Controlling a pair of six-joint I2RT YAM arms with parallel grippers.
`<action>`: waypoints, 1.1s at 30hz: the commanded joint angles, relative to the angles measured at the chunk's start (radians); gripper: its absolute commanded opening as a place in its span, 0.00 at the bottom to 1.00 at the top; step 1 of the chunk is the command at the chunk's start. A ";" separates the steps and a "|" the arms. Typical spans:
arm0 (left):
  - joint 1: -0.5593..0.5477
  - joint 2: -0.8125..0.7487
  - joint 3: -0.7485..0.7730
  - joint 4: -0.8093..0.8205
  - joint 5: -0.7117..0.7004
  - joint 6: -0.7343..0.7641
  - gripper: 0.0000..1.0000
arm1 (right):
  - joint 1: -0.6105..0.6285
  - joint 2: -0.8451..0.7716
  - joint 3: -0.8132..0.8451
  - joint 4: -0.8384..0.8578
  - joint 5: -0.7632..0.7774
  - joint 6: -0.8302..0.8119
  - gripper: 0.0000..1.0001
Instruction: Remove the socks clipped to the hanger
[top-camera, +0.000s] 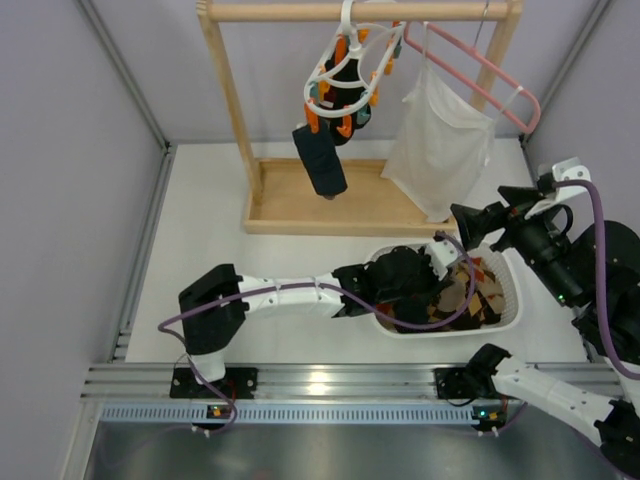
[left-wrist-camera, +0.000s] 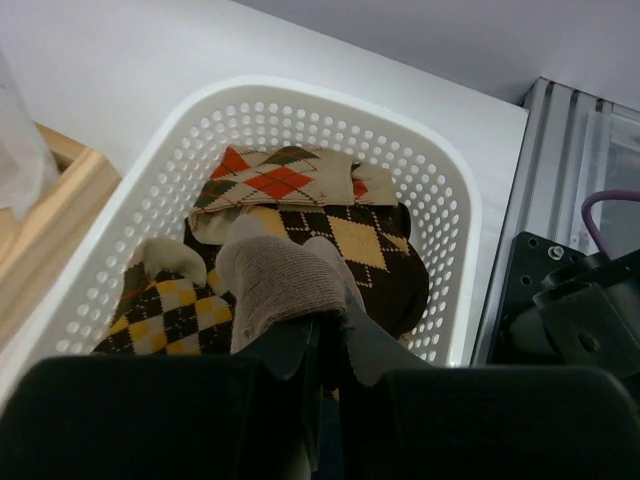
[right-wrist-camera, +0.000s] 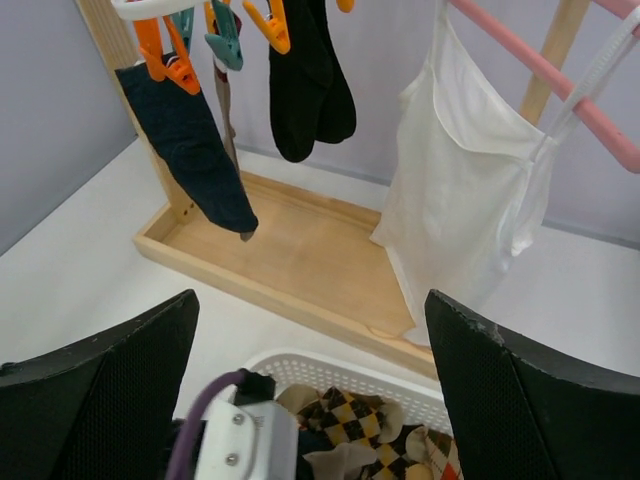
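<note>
The white ring hanger (top-camera: 372, 77) with orange and teal clips hangs from the wooden rack's rod. A navy sock (top-camera: 320, 160) and black socks (top-camera: 347, 122) are clipped to it. They also show in the right wrist view, the navy sock (right-wrist-camera: 190, 150) left of the black socks (right-wrist-camera: 310, 80). My left gripper (top-camera: 415, 275) is low over the white basket (top-camera: 510, 300). In the left wrist view it (left-wrist-camera: 325, 340) is shut on a brown sock (left-wrist-camera: 280, 285). My right gripper (top-camera: 487, 212) is open and empty, right of the rack and above the basket's far side.
Argyle socks (left-wrist-camera: 330, 235) lie in the basket (left-wrist-camera: 180, 180). A white mesh bag (top-camera: 437, 140) hangs on a pink hanger (top-camera: 490, 65) at the rod's right end. The rack's wooden base tray (top-camera: 300, 205) lies under the hanging socks. Grey walls close in on both sides.
</note>
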 joint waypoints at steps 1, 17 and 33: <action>0.014 0.068 0.090 -0.024 0.084 -0.046 0.12 | -0.005 -0.013 -0.028 -0.008 0.023 0.018 0.91; 0.014 -0.259 -0.136 -0.127 -0.318 -0.100 0.98 | -0.007 -0.025 -0.169 0.051 0.114 0.082 0.92; 0.517 -0.629 -0.524 0.048 -0.040 -0.086 0.98 | -0.007 -0.090 -0.363 0.255 -0.170 0.100 0.99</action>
